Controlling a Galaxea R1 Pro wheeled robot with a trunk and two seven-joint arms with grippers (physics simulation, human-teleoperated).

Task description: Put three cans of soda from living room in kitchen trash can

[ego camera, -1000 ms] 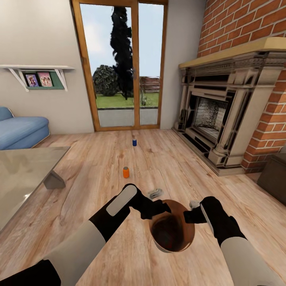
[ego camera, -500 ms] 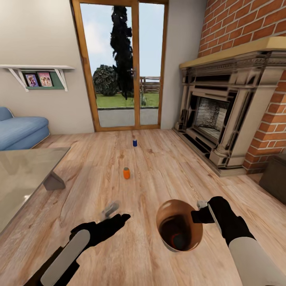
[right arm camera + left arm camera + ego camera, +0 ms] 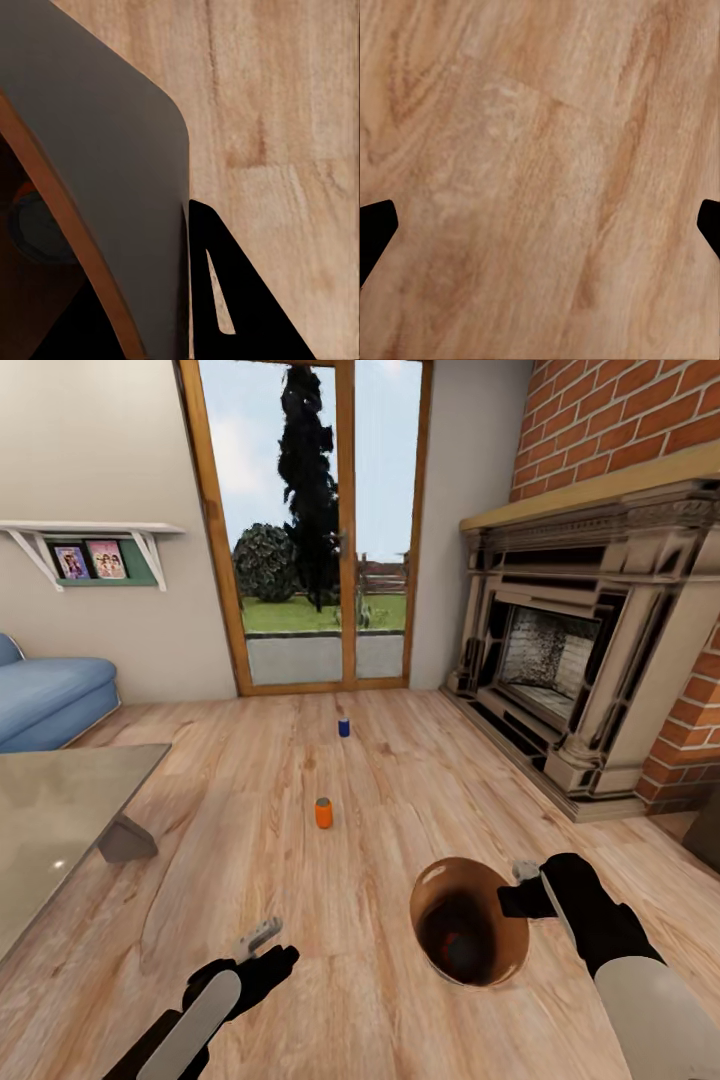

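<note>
My right gripper (image 3: 522, 890) is shut on the rim of the trash can (image 3: 432, 885) and holds it above the floor, its tan-brown inside facing the head camera. In the right wrist view, the round end of a can with an orange edge (image 3: 34, 225) lies deep inside the trash can (image 3: 127, 172). An orange soda can (image 3: 323, 813) stands upright on the wood floor ahead. Farther off, near the glass doors, stands a dark blue one (image 3: 344, 728). My left gripper (image 3: 262, 942) hangs low at the left, open over bare floor, its fingertips (image 3: 375, 229) spread wide.
The low grey table (image 3: 60, 810) takes up the left side, with the blue sofa (image 3: 50, 700) behind it. The brick fireplace (image 3: 570, 660) lines the right wall. Glass doors (image 3: 310, 530) close the far end. Open wood floor lies between me and the two standing cans.
My left arm has drawn back from over the trash can, down and to the left. The view has shifted slightly, and the trash can now sits a little further right.
</note>
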